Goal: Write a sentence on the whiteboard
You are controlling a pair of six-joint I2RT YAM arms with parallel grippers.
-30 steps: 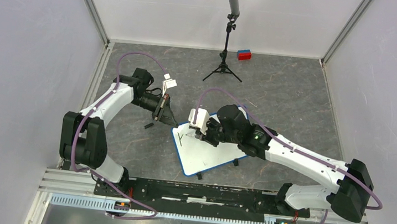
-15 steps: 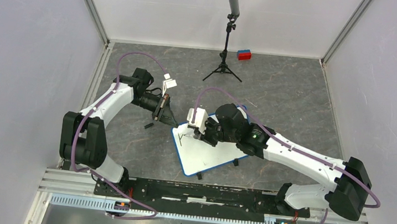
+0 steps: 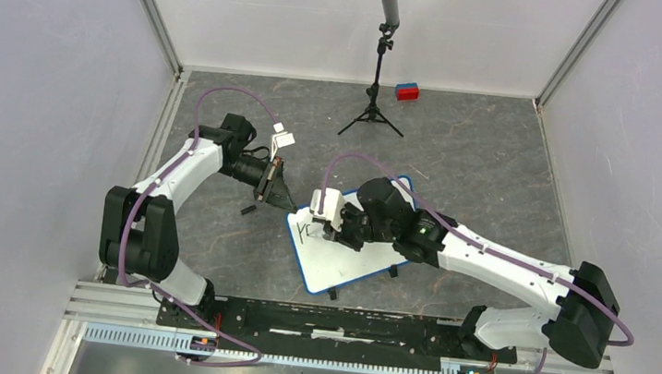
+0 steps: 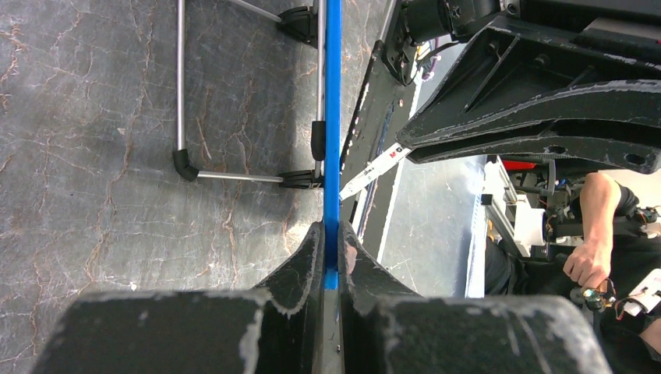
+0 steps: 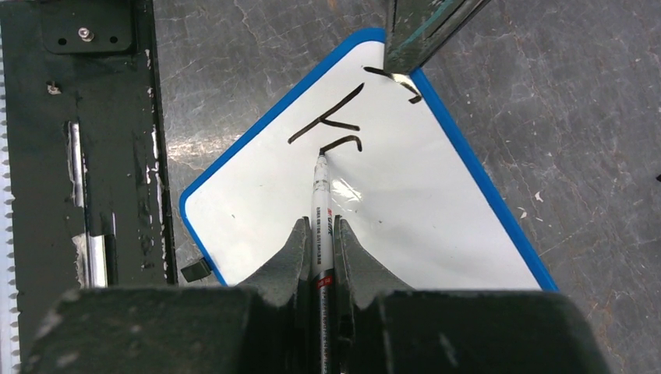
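On the left, a small black piece (image 3: 249, 208) lies on the grey marbled tabletop (image 3: 478, 165). Just beside it, the black left gripper (image 3: 282, 197) is pressed onto the smooth blue rim of the flat white rectangular whiteboard (image 3: 352, 262), at its far left corner. The board lies askew at the centre. Over it the right gripper (image 3: 333, 234) pinches a slim white marker (image 5: 320, 195), whose tip touches the sentence (image 5: 335, 125), only a few black strokes. Behind stand a thin black tripod (image 3: 373, 108) and a red-and-blue block (image 3: 407, 91), near plain white walls (image 3: 37, 119)
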